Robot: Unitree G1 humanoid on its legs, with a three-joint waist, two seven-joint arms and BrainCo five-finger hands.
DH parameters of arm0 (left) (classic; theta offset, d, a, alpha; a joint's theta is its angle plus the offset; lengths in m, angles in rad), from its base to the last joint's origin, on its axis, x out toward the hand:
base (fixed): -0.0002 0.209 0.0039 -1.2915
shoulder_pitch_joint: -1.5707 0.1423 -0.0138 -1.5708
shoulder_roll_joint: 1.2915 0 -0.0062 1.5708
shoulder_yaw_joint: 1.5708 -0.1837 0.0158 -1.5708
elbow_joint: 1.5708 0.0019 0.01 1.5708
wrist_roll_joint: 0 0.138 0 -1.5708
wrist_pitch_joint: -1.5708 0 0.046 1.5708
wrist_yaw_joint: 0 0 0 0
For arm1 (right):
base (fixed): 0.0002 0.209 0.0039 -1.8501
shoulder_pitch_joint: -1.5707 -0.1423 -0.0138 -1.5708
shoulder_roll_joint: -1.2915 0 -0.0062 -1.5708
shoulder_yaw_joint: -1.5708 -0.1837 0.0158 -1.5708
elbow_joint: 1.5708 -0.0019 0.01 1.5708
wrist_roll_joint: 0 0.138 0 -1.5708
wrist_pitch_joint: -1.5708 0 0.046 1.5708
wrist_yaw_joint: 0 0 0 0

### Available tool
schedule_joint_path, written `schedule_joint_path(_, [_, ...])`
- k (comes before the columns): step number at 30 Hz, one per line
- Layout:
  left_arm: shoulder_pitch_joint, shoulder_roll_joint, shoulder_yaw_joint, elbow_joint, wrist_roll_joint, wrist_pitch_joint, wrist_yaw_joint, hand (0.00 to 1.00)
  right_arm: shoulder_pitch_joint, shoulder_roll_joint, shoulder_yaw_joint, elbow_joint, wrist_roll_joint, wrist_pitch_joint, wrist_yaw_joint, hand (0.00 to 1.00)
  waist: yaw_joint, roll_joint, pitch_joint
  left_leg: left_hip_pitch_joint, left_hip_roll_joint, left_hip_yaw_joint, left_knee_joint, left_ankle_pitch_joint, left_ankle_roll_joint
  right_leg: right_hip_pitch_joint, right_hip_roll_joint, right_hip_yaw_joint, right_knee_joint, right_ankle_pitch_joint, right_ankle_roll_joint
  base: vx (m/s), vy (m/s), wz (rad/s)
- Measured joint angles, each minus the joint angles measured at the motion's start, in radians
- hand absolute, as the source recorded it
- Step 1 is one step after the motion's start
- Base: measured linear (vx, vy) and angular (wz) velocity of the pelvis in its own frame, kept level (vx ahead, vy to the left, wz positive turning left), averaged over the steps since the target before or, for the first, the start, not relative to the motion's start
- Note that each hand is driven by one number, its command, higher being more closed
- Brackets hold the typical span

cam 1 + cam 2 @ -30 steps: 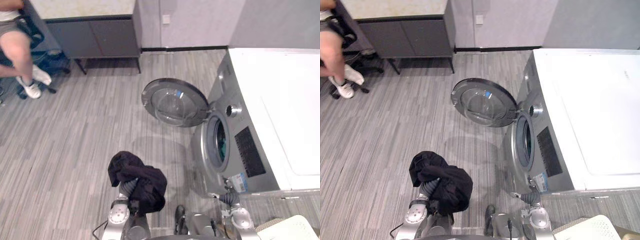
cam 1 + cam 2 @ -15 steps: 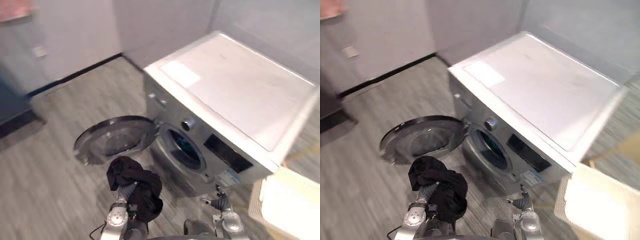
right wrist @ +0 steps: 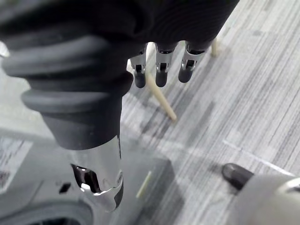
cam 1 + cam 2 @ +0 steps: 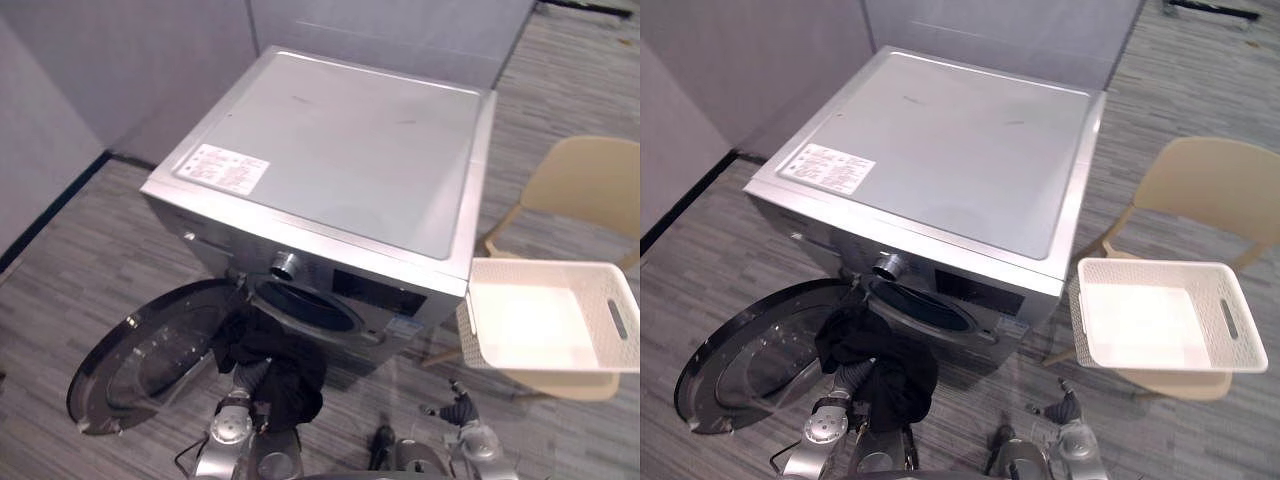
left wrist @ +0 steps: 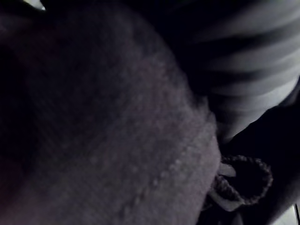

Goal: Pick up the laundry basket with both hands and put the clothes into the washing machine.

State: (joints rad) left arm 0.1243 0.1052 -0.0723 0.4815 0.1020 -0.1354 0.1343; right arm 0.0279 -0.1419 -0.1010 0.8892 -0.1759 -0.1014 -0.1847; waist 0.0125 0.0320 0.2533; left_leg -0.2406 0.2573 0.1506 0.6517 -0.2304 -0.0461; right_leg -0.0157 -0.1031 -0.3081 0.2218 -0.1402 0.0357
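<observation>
A black garment (image 4: 275,365) hangs bunched over my left hand (image 4: 250,376), just in front of the silver washing machine (image 4: 330,150). The machine's round door (image 4: 150,350) stands swung open to the left, and the garment sits below the dark drum opening (image 4: 300,305). The left wrist view shows dark knit cloth (image 5: 117,131) and a drawstring close up. The white laundry basket (image 4: 545,325) rests empty on a beige chair (image 4: 590,185) to the right of the machine. My right hand (image 3: 159,70) hangs low at the lower right, open and holding nothing.
Grey partition walls (image 4: 120,60) stand behind and to the left of the machine. Grey plank floor (image 4: 60,290) lies around the open door and under the chair. One chair leg (image 3: 159,96) shows just past my right hand.
The camera has swung right: the machine is now seen from the front, and the basket on the chair has come into view. The garment stays on my left hand.
</observation>
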Motion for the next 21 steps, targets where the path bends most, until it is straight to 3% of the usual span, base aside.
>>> schedule_joint_path(2, [-0.019,0.001,0.000,0.001,0.000,0.000,0.003,1.00,-0.002,-0.007,-0.023,0.013,0.008,0.000,-0.015,0.00,0.001,0.005,-0.001,-0.005,0.001,-0.056,-0.147,0.020,-0.002,-0.036,-0.007,0.042,0.046,-0.017,0.027,0.04,0.252,-0.66])
schedule_joint_path(3, [-0.030,0.004,-0.003,0.007,0.000,0.000,0.007,1.00,-0.004,-0.016,-0.032,0.031,0.008,0.002,-0.026,0.00,0.005,0.006,0.002,0.014,-0.013,-0.079,-0.196,0.032,-0.072,-0.072,-0.022,0.071,0.109,-0.048,0.060,0.06,0.283,-0.37])
schedule_joint_path(4, [-0.049,0.018,-0.014,0.020,0.000,0.001,0.018,1.00,0.000,-0.004,-0.040,0.039,0.008,0.007,-0.030,0.00,-0.002,-0.025,0.006,0.010,-0.053,-0.060,-0.195,0.027,-0.061,-0.101,-0.063,0.088,0.154,-0.064,0.078,0.04,0.229,-0.21])
schedule_joint_path(6, [-0.080,0.022,-0.040,0.021,0.001,0.004,0.024,1.00,0.020,0.005,-0.046,0.040,0.009,0.012,-0.030,0.00,-0.023,-0.049,0.029,-0.003,-0.098,-0.051,-0.153,0.008,-0.034,-0.119,-0.122,0.093,0.208,-0.082,0.100,0.03,0.212,0.13])
schedule_joint_path(8, [-0.099,0.026,-0.057,0.021,0.005,0.005,0.024,1.00,0.014,0.004,-0.051,0.040,0.010,0.016,-0.030,0.00,-0.027,-0.044,0.042,-0.046,-0.123,-0.026,-0.077,-0.023,-0.011,-0.179,-0.162,0.126,0.283,-0.099,0.114,-0.02,0.213,-0.10])
schedule_joint_path(13, [-0.159,0.045,-0.075,0.010,0.010,0.005,0.045,1.00,-0.066,-0.004,-0.048,0.025,0.010,0.019,-0.035,0.00,-0.030,-0.023,0.124,-0.163,-0.108,0.027,0.142,-0.134,0.022,-0.339,-0.185,0.236,0.483,-0.154,0.150,-0.12,0.157,-0.35])
schedule_joint_path(16, [-0.212,0.053,-0.071,-0.034,0.007,0.005,0.081,1.00,-0.084,-0.005,-0.037,-0.069,0.018,0.024,-0.065,0.00,-0.026,-0.042,0.170,-0.310,-0.061,0.034,0.348,-0.228,0.024,-0.511,-0.180,0.292,0.692,-0.231,0.151,-0.19,0.037,-0.22])
schedule_joint_path(21, [-0.292,0.025,-0.034,-0.104,-0.014,0.007,0.136,1.00,-0.121,-0.003,-0.038,-0.204,0.054,0.021,-0.090,0.00,-0.025,-0.061,0.206,-0.573,0.021,0.003,0.603,-0.292,0.026,-0.782,-0.155,0.324,0.947,-0.302,0.137,-0.14,-0.034,-0.13])
